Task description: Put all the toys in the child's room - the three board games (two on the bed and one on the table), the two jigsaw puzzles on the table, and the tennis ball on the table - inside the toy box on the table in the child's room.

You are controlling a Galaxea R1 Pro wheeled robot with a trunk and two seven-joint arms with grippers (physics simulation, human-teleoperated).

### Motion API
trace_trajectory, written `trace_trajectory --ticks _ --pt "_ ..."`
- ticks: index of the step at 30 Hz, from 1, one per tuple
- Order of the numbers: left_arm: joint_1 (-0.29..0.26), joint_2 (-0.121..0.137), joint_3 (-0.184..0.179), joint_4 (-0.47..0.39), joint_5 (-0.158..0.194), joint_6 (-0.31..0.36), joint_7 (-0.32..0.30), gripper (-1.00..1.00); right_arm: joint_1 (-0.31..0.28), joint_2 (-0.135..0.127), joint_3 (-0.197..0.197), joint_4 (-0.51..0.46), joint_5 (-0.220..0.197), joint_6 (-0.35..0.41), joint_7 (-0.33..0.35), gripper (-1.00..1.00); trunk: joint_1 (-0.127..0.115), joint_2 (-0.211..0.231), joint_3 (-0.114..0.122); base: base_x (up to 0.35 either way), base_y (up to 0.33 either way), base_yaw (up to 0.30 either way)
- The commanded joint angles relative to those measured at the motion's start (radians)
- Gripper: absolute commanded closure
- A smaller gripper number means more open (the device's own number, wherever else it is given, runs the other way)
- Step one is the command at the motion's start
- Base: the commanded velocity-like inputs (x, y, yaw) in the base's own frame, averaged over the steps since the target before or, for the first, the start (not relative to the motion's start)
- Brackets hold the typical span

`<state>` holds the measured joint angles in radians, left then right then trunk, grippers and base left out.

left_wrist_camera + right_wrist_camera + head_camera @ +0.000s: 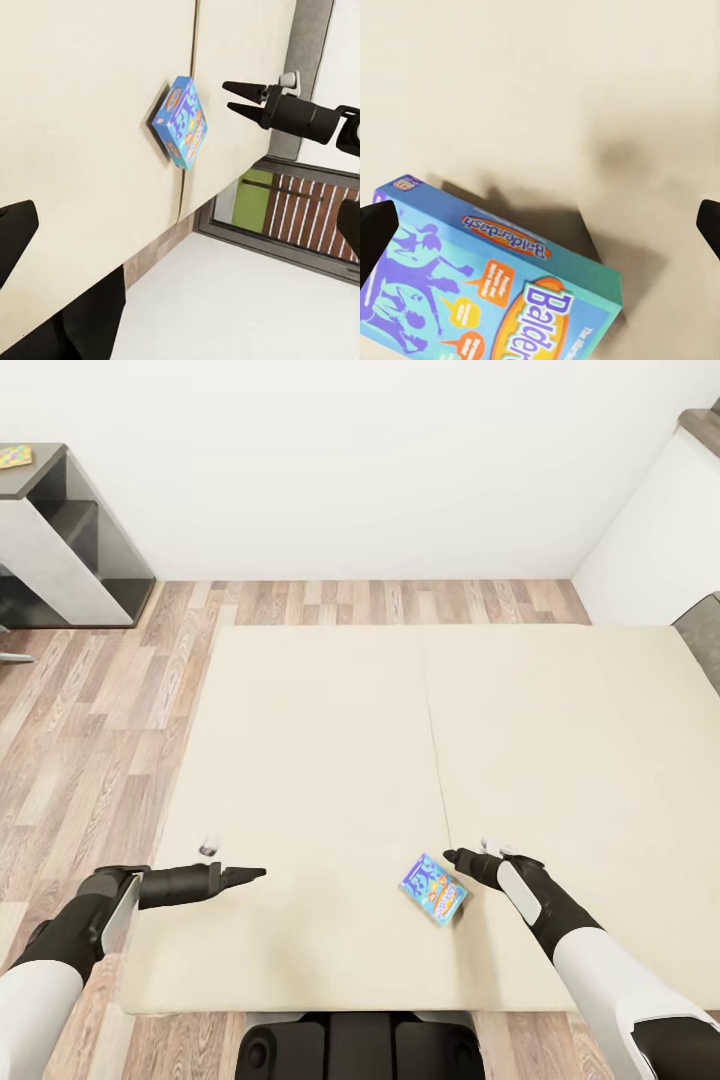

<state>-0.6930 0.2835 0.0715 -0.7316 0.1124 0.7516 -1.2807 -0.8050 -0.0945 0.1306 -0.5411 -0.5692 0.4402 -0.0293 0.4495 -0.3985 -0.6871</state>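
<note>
Base: robot's own dark base sits at the bottom centre of the head view, closest to the lens, tucked against the bed's near edge.
Bed: bed fills the middle of the frame, a flat cream top with a seam down the centre and wood floor at the left.
Shelf: dark shelf unit at upper left, something small and colourful on top, too small to name.
Right arm: right gripper at lower right, tips just beside the box's upper corner; from the right wrist view the jaws stand wide apart, holding nothing.
Left arm: left gripper at lower left, well clear of the box; jaws stand wide apart, empty.
Board game: blue board game lies flat on the bed, lower right of centre, skewed to the edge.
Handling: likely light, stiff cardboard with a slick printed lid; I'd pinch across the narrow width, on the side walls, since the soft bed may give under a downward press.
</note>
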Motion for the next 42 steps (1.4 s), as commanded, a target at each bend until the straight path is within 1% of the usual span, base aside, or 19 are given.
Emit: trace_trajectory --ticks 1,6,14,19,32,42 --pt "0.0 0.001 0.0 0.0 0.003 0.009 0.004 -1.0 0.0 0.0 0.006 -0.001 -0.005 0.003 -0.003 -1.0 0.001 -0.002 -0.001 0.0 0.0 0.0" --pt "0.0 0.002 0.001 0.0 0.003 0.009 0.015 -1.0 0.0 0.006 0.006 -0.001 -0.004 0.003 -0.003 -1.0 0.001 -0.002 -0.002 0.0 0.0 0.0" --pt "0.0 0.002 0.003 0.0 0.003 0.01 0.017 -1.0 0.0 0.004 0.006 0.0 -0.004 0.003 -0.003 -1.0 0.001 -0.002 -0.003 0.0 0.0 0.0" --pt "0.0 0.002 0.006 0.0 0.003 0.01 0.017 -1.0 0.0 0.007 0.007 0.0 -0.004 0.004 -0.003 -1.0 0.001 -0.002 -0.006 0.0 0.0 0.0" --pt "0.0 0.002 0.007 0.0 0.003 0.011 0.017 -1.0 0.0 0.008 0.009 0.001 -0.007 0.015 -0.004 -1.0 0.001 -0.002 -0.024 0.0 0.0 0.0" --pt "0.0 0.002 0.008 0.0 0.003 0.011 0.016 -1.0 0.0 0.004 0.008 0.001 -0.008 0.042 -0.003 -1.0 0.001 -0.002 -0.04 0.0 0.0 0.0"
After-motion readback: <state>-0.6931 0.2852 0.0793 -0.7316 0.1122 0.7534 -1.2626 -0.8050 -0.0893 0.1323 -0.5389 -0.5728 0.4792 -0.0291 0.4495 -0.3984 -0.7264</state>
